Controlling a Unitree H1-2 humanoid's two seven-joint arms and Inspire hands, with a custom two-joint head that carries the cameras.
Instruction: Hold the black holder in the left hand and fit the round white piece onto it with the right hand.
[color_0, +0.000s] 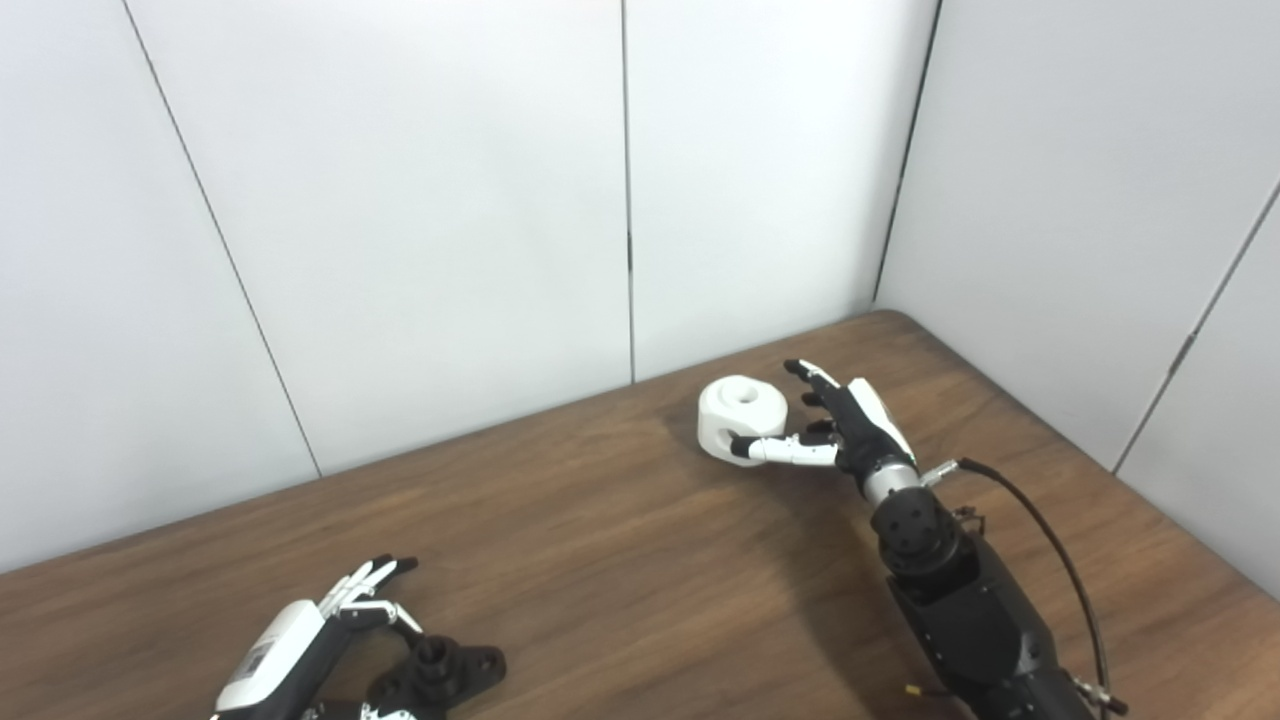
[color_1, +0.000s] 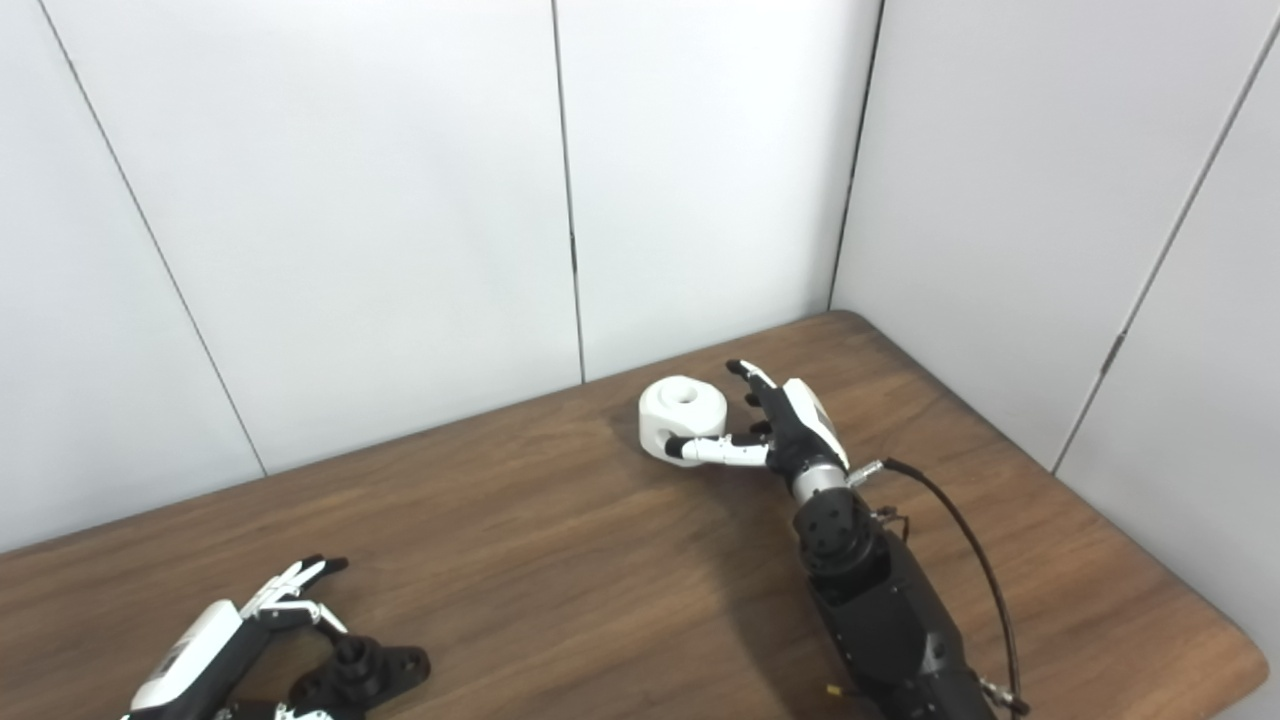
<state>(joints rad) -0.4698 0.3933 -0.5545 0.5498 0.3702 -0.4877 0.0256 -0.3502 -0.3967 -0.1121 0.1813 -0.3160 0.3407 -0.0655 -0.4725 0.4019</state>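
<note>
Fingers (color_0: 812, 376) of right hand (color_0: 850, 420) apart beside round white piece (color_0: 742, 410); left hand (color_0: 330, 610) holding black holder (color_0: 440, 675).

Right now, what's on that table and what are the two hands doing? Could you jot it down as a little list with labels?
surface: brown wooden table, set in a corner of white wall panels
white piece: round white piece with a hole on top, on the far side of the table
right hand: right hand beside the white piece, fingers spread, thumb against its near side, not clasped yet
black holder: black holder on the table at the near left
left hand: left hand gripping the holder
pieces joined: no, far apart
</note>
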